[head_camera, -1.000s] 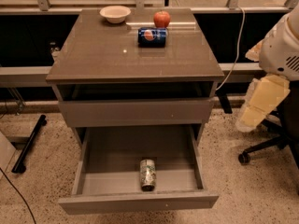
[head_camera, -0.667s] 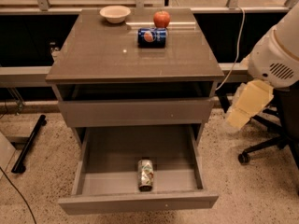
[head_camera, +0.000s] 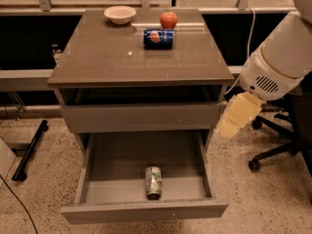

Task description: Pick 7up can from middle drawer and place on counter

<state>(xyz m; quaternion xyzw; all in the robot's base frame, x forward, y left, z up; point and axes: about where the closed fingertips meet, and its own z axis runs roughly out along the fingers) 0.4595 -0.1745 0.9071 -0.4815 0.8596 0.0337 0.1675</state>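
Observation:
The 7up can [head_camera: 153,182] lies on its side in the open middle drawer [head_camera: 144,211], near the front panel, its silver end toward me. The counter [head_camera: 112,57] is the grey-brown top of the cabinet above. My gripper [head_camera: 237,115], a beige part at the end of the white arm, hangs at the cabinet's right side, level with the shut upper drawer. It is above and to the right of the can and apart from it.
On the counter's far side lie a blue Pepsi can [head_camera: 158,38], a red apple [head_camera: 168,19] and a white bowl [head_camera: 120,14]. An office chair base [head_camera: 275,152] stands at the right. A black stand leg [head_camera: 29,150] lies on the floor at the left.
My arm and gripper have moved left, closer to the cabinet's right side. The can and the things on the counter have not moved.

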